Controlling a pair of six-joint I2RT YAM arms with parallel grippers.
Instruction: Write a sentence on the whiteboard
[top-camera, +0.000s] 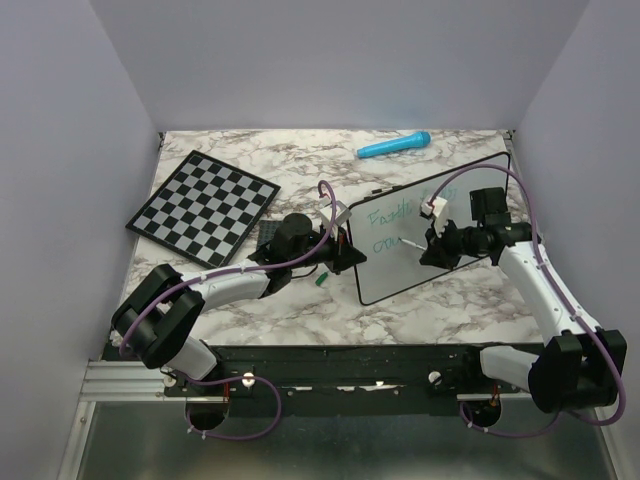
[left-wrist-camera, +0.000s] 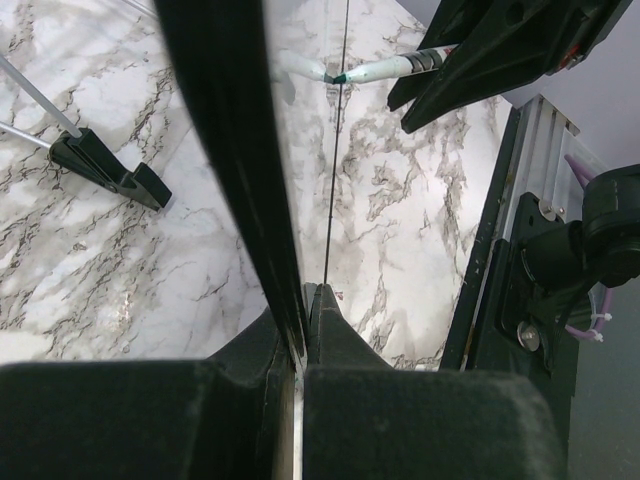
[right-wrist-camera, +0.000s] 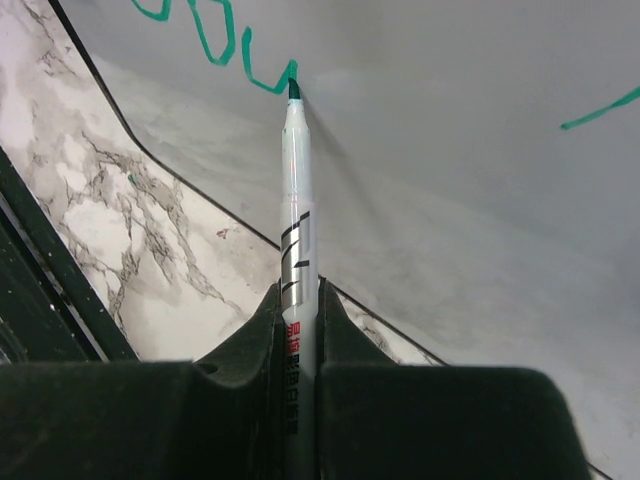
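The whiteboard stands tilted on the marble table, right of centre. My left gripper is shut on its left edge; in the left wrist view the jaws pinch the black frame. My right gripper is shut on a white marker, whose green tip touches the whiteboard. The sentence is teal writing in two lines, the lower one only a few letters long. The last teal stroke ends at the tip. The marker also shows in the left wrist view.
A black-and-white chessboard lies at the back left. A blue pen-like object lies near the far edge. A small green cap sits on the table by the left gripper. A black whiteboard foot rests on the marble.
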